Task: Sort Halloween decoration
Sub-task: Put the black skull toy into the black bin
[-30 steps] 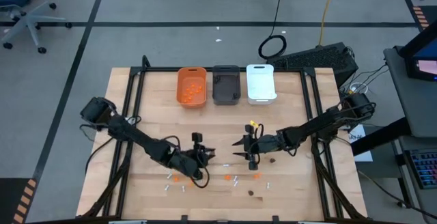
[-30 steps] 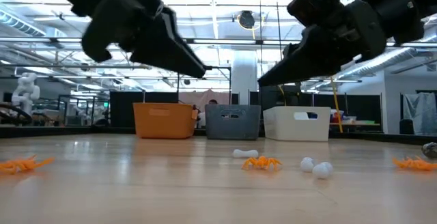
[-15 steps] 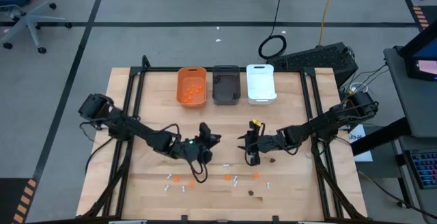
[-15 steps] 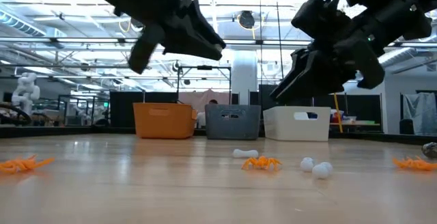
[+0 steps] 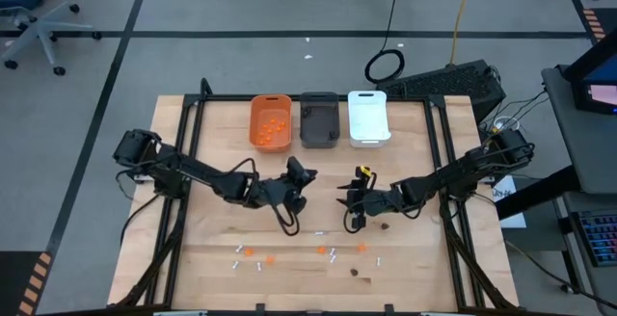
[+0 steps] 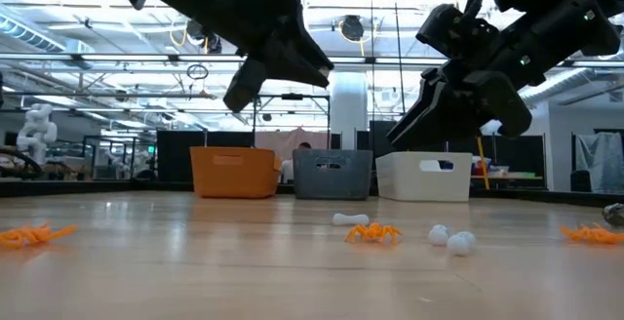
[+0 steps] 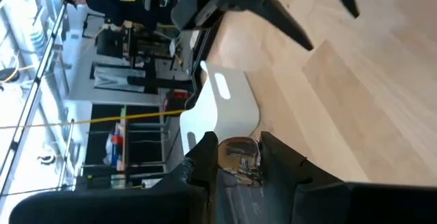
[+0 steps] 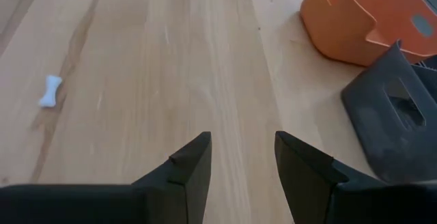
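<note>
Small orange, white and dark Halloween decoration pieces lie scattered near the table's front edge, among them an orange one point(image 5: 270, 257) and a white bone point(image 6: 349, 220). My left gripper point(image 5: 301, 173) hangs above mid-table, pointing toward the bins, shut on a small dark glossy piece point(image 7: 239, 159). My right gripper point(image 5: 347, 212) hovers open to its right with nothing between its fingers point(image 8: 242, 159). Along the far edge stand an orange bin point(image 5: 271, 121), a dark grey bin point(image 5: 319, 119) and a white bin point(image 5: 367, 117). My left gripper pinches the small dark piece point(image 7: 240, 162) between its two fingers. The piece is lifted clear of the table. Which part of it the fingers have does not show.
A dark piece point(image 5: 383, 225) lies just right of my right gripper and another point(image 5: 354, 271) near the front edge. A white bone point(image 8: 50, 91) lies on the bare wood ahead of the right gripper. Bare wood stretches between the grippers and the bins.
My left gripper has risen from the scattered pieces near the front edge and gone toward the far edge and the bins, rolling about its own axis on the way. My right gripper has moved a short way and turned a little.
</note>
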Tool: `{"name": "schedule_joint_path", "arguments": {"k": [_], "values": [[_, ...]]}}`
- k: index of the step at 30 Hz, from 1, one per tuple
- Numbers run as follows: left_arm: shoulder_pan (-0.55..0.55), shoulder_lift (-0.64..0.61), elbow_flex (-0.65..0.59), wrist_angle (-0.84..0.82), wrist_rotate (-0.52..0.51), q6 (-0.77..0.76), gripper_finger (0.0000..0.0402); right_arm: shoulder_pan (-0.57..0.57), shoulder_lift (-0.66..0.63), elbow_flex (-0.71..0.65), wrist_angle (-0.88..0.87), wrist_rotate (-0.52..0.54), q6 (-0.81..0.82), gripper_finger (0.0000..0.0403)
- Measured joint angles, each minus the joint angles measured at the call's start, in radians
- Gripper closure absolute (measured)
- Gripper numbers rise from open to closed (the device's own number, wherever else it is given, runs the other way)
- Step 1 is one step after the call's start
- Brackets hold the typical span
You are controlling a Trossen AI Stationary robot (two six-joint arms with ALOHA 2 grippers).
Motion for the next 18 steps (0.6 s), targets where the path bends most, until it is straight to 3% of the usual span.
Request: {"name": "schedule_joint_path", "arguments": {"k": [6,18], "values": [[0.036,0.000,0.000,0.016,0.015,-0.072,0.0331,-0.001,0.000,0.000,0.013,0.001,0.003,0.0257],[0.102,0.000,0.000,0.082,0.022,-0.560,0.0331,-0.002,0.000,0.000,0.066,-0.001,0.060,0.0257]]}}
